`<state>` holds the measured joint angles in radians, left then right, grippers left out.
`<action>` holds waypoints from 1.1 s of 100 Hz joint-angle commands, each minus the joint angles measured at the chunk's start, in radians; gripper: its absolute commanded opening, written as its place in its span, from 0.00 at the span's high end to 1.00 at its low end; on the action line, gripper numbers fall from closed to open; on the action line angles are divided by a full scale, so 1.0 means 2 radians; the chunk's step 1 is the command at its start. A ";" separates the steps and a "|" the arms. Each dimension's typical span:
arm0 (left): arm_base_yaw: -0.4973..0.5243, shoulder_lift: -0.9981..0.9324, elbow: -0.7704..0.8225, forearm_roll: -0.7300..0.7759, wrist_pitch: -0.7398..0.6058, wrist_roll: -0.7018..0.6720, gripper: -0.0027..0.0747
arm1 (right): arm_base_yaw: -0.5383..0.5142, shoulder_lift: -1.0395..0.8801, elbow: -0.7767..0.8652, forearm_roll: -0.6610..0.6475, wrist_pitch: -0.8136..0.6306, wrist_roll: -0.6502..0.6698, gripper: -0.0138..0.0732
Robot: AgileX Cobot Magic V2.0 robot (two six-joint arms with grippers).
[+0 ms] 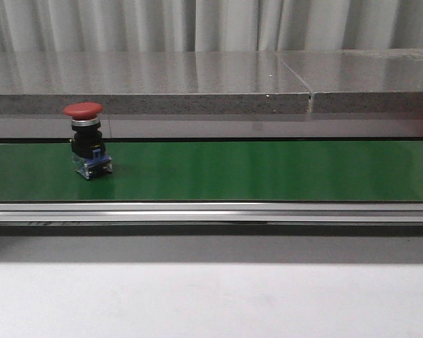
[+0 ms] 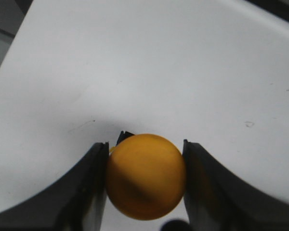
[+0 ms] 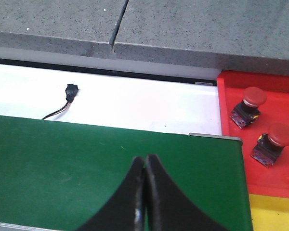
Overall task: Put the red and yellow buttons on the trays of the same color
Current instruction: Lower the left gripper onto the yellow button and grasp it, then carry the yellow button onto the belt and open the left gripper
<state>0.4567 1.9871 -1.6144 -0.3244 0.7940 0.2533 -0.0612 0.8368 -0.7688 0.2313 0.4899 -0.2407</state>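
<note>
The left tool [image 2: 145, 180] grips a yellow button [image 2: 145, 183] by its smooth, glossy domed cap, one dark curved finger pressed to each side, over a plain white matte surface [image 2: 149, 72]. No yellow tray shows in that view, so where the button sits relative to it cannot be told. The right tool [image 3: 144, 192] is closed and empty, its fingers pressed together above the green belt [image 3: 86, 159].

Near that belt's end lies a red tray [image 3: 231, 101] of shiny plastic, already holding two red buttons [image 3: 249, 107] [image 3: 273, 143], each a mushroom cap on a dark body. A strip of yellow tray [image 3: 274, 214] shows beside it.

In the front view, one more red button [image 1: 87, 139] stands upright on the belt, well to the left. Judging from this, two reds are done; the held yellow and this red remain.
</note>
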 commanded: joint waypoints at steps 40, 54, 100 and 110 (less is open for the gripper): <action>-0.041 -0.189 0.019 -0.014 0.050 -0.006 0.84 | 0.000 -0.006 -0.013 0.002 -0.032 -0.003 0.92; -0.064 -0.231 0.071 -0.013 0.044 -0.006 0.84 | 0.000 -0.006 -0.013 0.002 -0.032 -0.003 0.92; -0.133 -0.259 0.208 -0.001 -0.012 -0.001 0.84 | 0.000 -0.006 -0.013 0.002 -0.032 -0.003 0.92; -0.133 -0.259 0.229 0.001 -0.028 -0.001 0.84 | 0.000 -0.006 -0.013 0.002 -0.032 -0.003 0.92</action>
<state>0.1977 1.5096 -1.1562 -0.3079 0.8105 0.2488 -0.0612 0.8368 -0.7688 0.2313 0.4899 -0.2407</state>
